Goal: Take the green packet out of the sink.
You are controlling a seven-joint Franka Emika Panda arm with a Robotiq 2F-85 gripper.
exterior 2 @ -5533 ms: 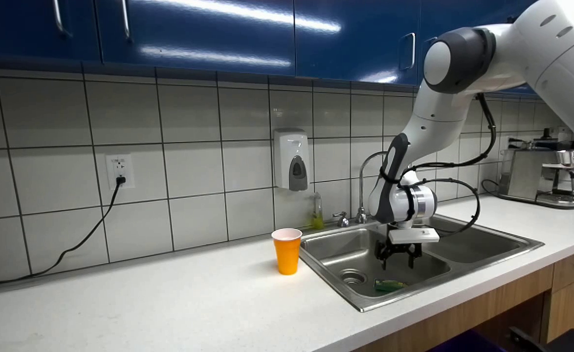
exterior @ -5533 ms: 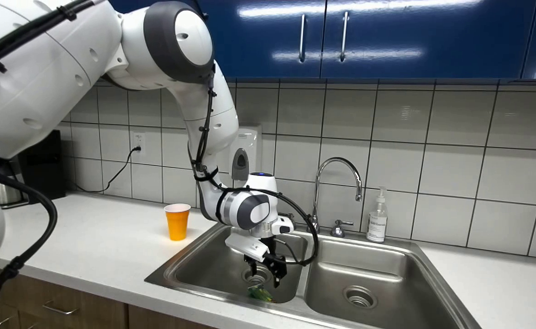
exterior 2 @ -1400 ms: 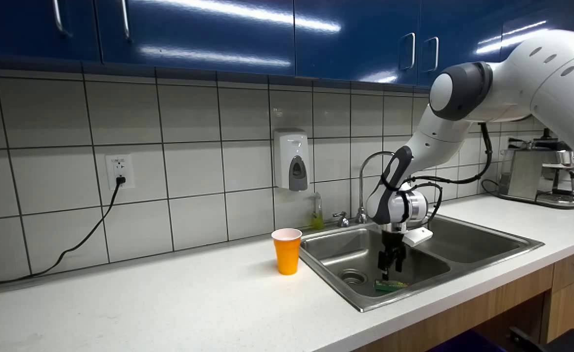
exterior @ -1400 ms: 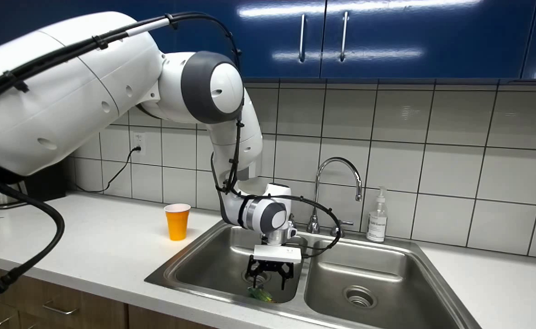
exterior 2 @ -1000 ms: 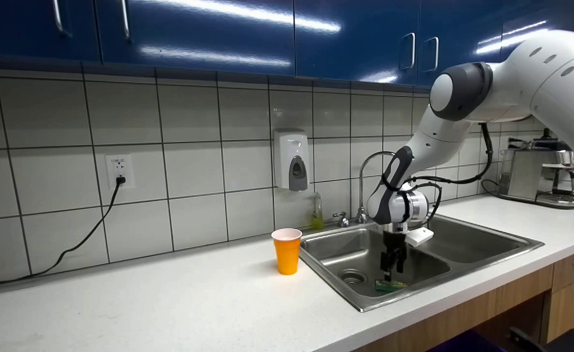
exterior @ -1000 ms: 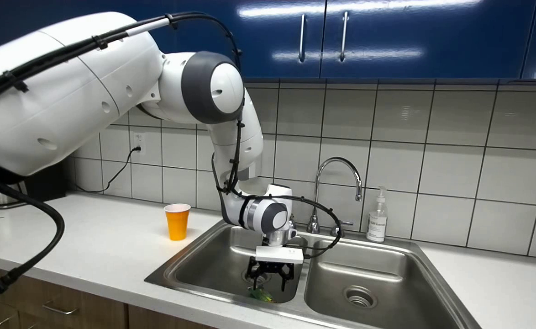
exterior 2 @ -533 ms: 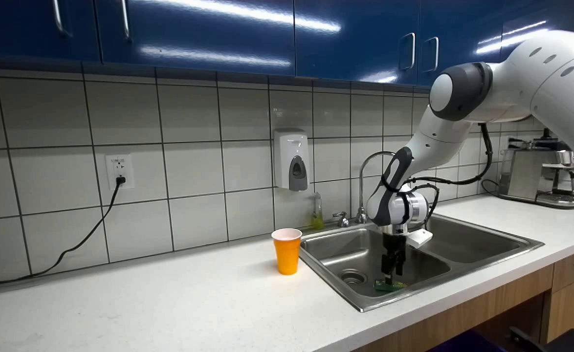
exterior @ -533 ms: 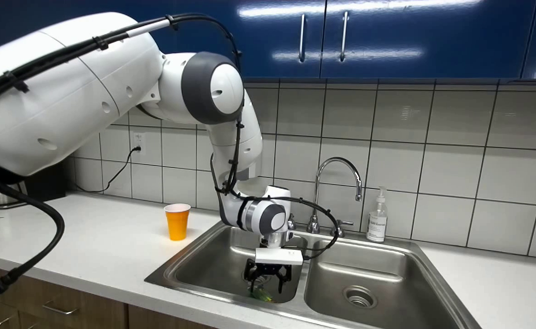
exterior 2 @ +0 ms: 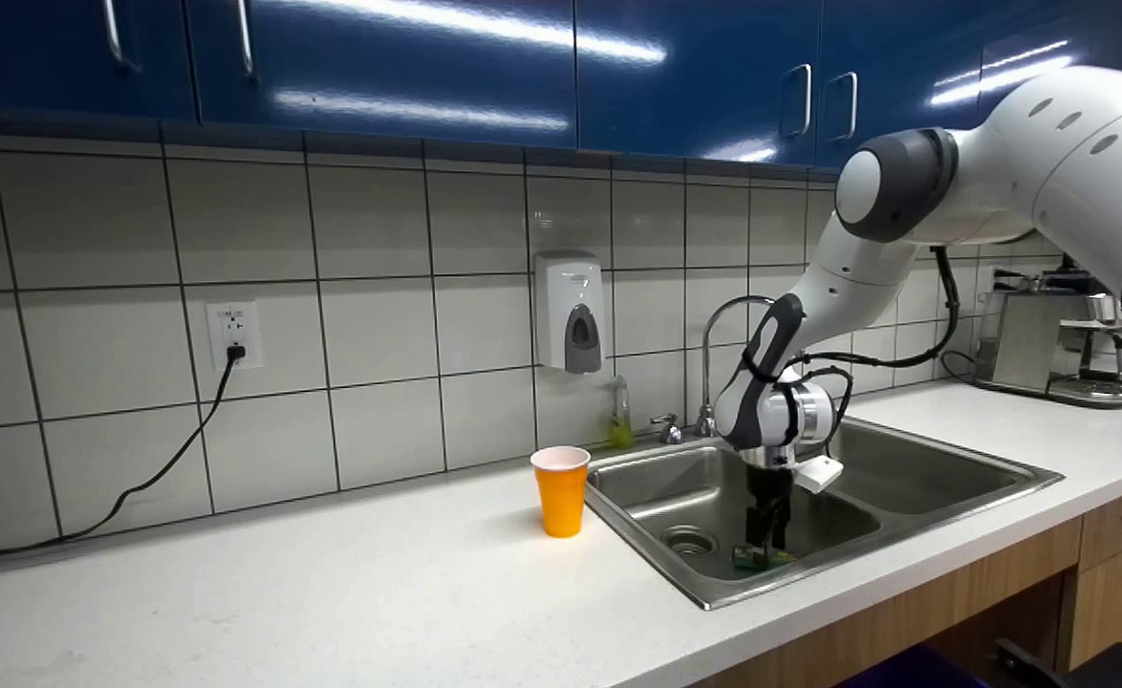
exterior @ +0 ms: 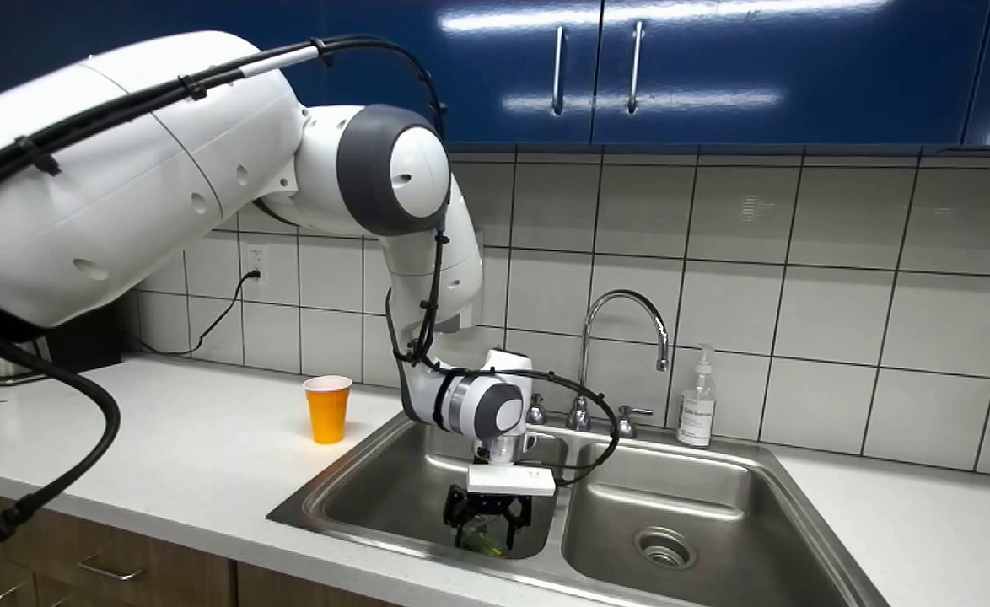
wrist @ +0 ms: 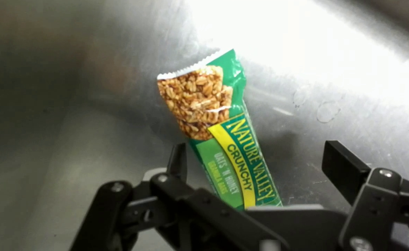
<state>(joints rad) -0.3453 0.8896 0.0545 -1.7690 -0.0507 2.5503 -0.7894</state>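
Note:
The green packet, a granola bar wrapper with a yellow band, lies flat on the floor of the sink bowl beside the orange cup. It shows in both exterior views [exterior: 483, 544] [exterior 2: 744, 558] and in the wrist view [wrist: 230, 146]. My gripper [exterior: 485, 539] points down low in that bowl of the steel sink [exterior: 368, 480]. In the wrist view the gripper [wrist: 258, 165] is open, with one finger on each side of the packet and gaps between. The packet's near end is hidden behind the gripper. In an exterior view the gripper [exterior 2: 768, 549] partly covers the packet.
An orange cup [exterior: 327, 413] stands on the white counter [exterior: 208, 438] beside the sink. A divider [exterior: 558, 531] separates the bowl from a second bowl [exterior: 739, 539]. The faucet [exterior: 621, 297] and a pump bottle [exterior: 696, 413] stand behind. Blue cabinets [exterior: 731, 76] hang above.
My gripper has turned about its vertical axis since the oldest frames and has come down over the packet, its fingers now on both sides of it. The packet has not visibly moved.

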